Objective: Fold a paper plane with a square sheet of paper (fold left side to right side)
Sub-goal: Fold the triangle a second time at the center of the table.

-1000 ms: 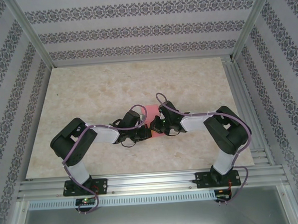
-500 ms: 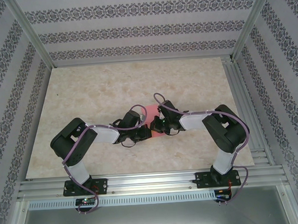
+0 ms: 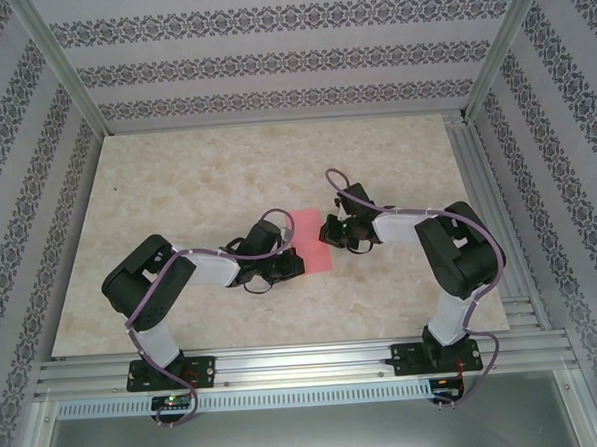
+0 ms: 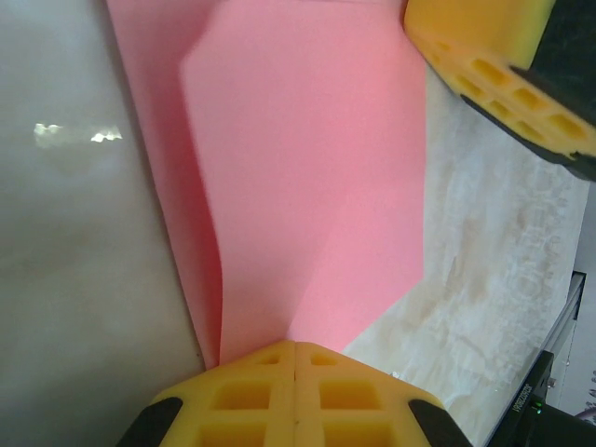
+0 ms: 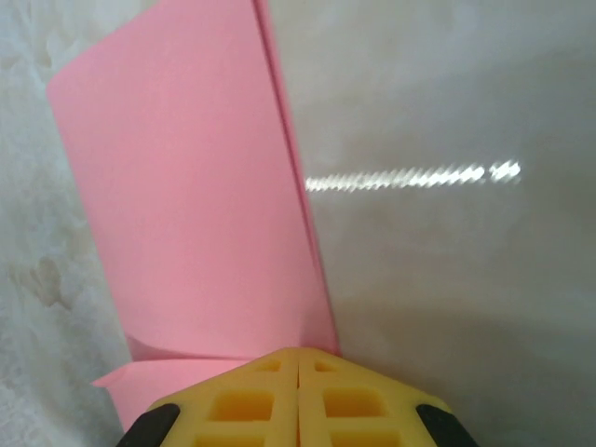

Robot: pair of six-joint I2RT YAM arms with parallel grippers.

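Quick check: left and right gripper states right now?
Left gripper: shut, tip against the pink paper; whether it pinches it cannot be told.
Right gripper: shut, tip at the paper's folded edge.

Both arms are the same build, tbh: the left arm (image 3: 156,281) and right arm (image 3: 460,250) have chunky black joint housings with white shells between, each on a black base plate (image 3: 171,372). Lilac cables (image 3: 134,327) run loose along the outside. The left gripper (image 4: 295,349) and right gripper (image 5: 298,356) have yellow foam pads (image 4: 242,400) with square pockets and black backing.
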